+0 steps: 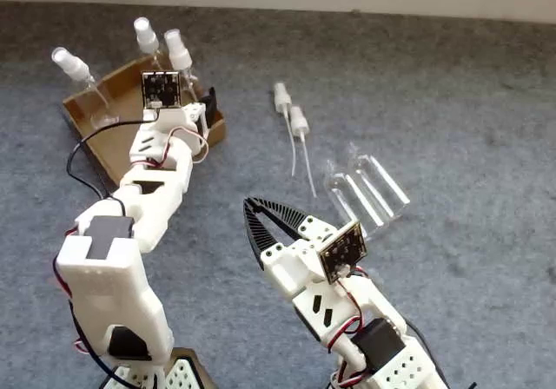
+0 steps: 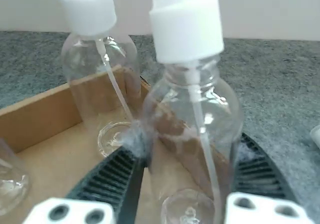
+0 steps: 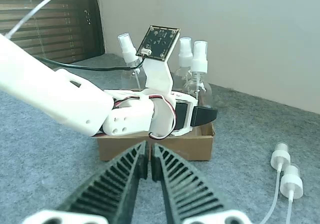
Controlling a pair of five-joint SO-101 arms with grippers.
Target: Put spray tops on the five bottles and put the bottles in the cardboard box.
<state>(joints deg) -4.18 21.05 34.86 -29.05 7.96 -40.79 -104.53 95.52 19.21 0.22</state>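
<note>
Three clear bottles with white spray tops stand in the cardboard box (image 1: 95,115) at the back left. My left gripper (image 1: 195,109) is in the box's right corner, shut on one capped bottle (image 2: 192,119) that stands upright between its fingers (image 2: 117,176). A second capped bottle (image 2: 100,69) stands just behind it. Two loose spray tops (image 1: 291,111) lie on the grey mat, and two uncapped bottles (image 1: 365,189) lie on their sides to their right. My right gripper (image 1: 249,205) hovers shut and empty near the middle, pointing at the box (image 3: 155,146).
The grey felt mat (image 1: 452,102) covers the whole table, with open room at the right and front left. The left arm (image 3: 75,104) stretches across in front of the box. A pale wall runs along the back.
</note>
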